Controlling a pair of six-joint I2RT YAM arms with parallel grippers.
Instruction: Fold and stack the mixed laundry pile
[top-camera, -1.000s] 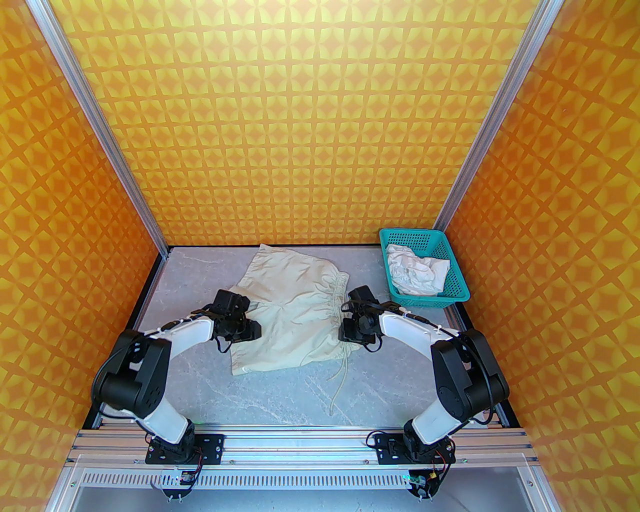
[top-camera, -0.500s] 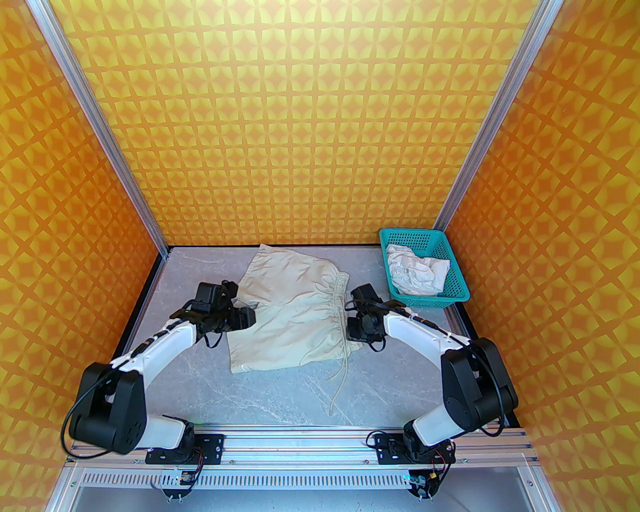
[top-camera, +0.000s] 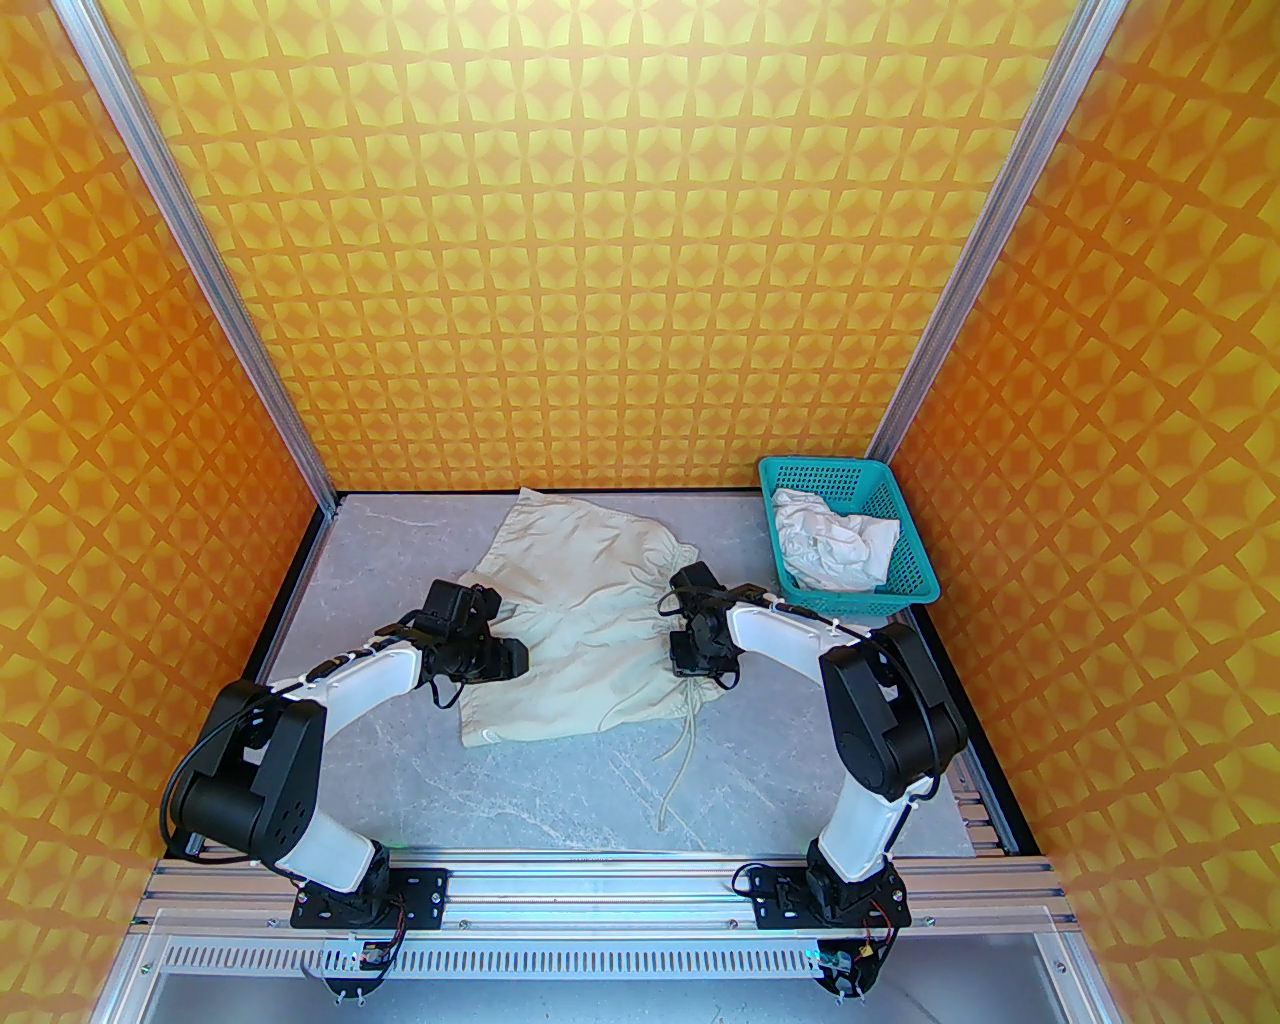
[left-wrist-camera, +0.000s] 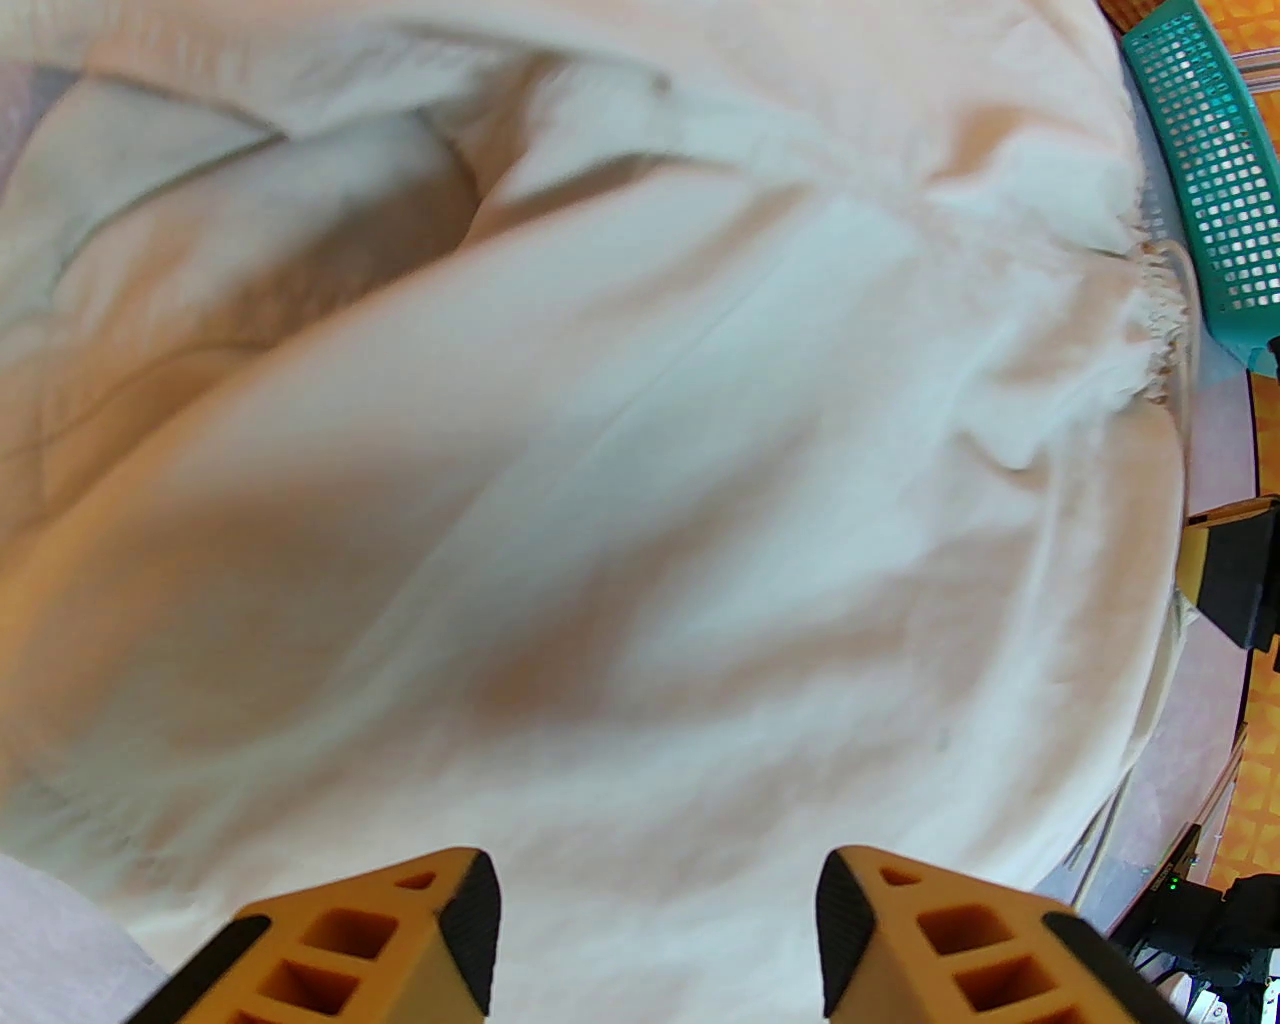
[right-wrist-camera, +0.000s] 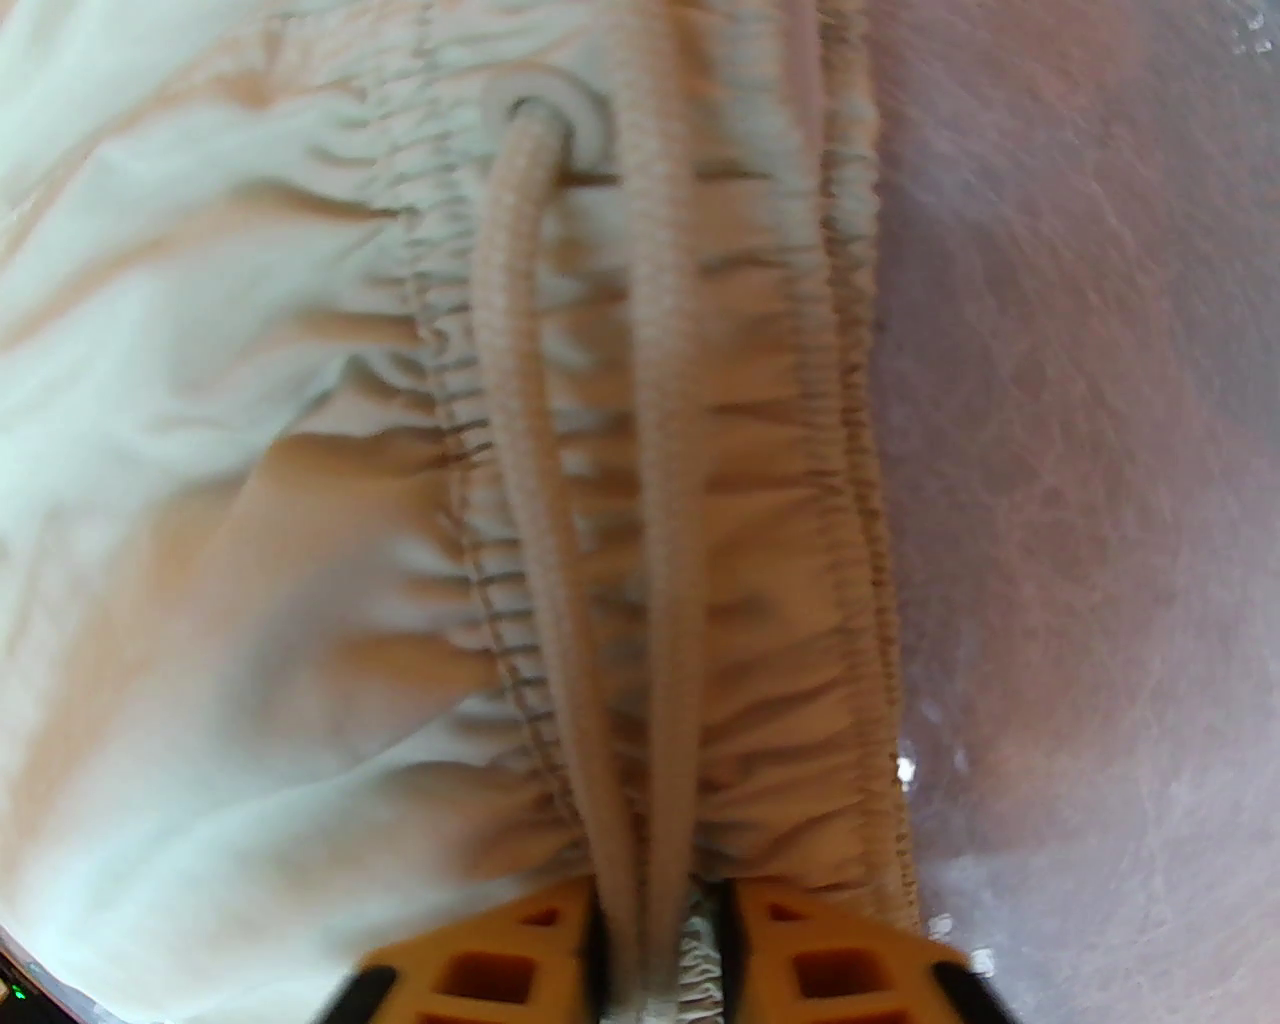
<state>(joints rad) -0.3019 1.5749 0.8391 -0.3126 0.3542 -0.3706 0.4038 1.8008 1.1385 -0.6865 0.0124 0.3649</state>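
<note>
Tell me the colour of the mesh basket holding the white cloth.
The basket is teal; the top external view shows it best.

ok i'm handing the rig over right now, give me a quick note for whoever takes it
Left gripper: open, low over the left side of the beige garment, holding nothing.
Right gripper: shut on the drawstring cords at the garment's gathered waistband.
Beige garment: spread flat on the table, unfolded; one cord trails toward the near edge.
White shirt: crumpled in the teal basket, far right.
Done: no fold visible, nothing stacked.
Left: fold both pieces and stack them.
</note>
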